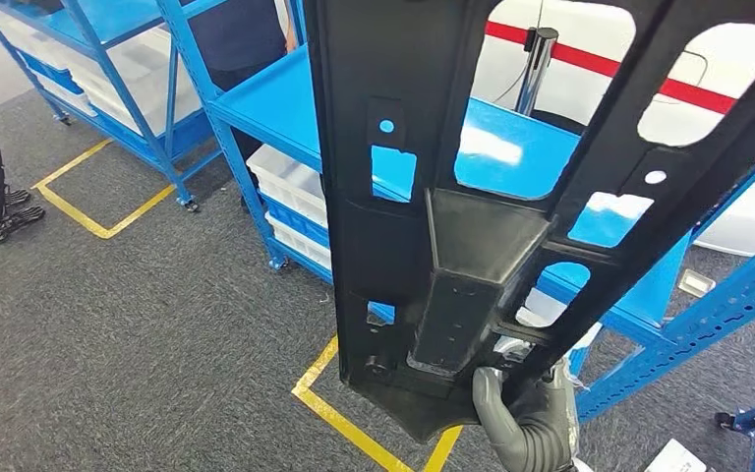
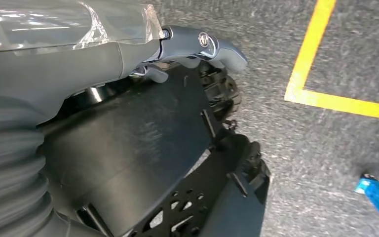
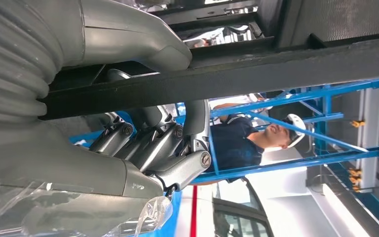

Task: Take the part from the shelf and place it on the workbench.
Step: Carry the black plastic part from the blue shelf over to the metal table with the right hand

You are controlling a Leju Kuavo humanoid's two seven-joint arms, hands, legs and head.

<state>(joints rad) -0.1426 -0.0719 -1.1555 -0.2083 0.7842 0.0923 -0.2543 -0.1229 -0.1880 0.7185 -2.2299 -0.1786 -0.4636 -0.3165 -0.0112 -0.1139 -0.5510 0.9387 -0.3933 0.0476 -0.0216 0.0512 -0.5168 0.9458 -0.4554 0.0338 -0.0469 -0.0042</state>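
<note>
While the right hand [image 1: 531,418] grips the black part [image 1: 472,246] at its lower end, its length rises upward; left hand [image 2: 197,44] presses its face.

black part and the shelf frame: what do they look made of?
Black part: likely stamped sheet metal with a matte black coating, possibly moulded plastic; thin walls, punched cutouts, pressed ribs, dull sheen. The right robot hand grips its lower edge.
Shelf frame: apparently steel, glossy blue paint; perforated uprights.
</note>
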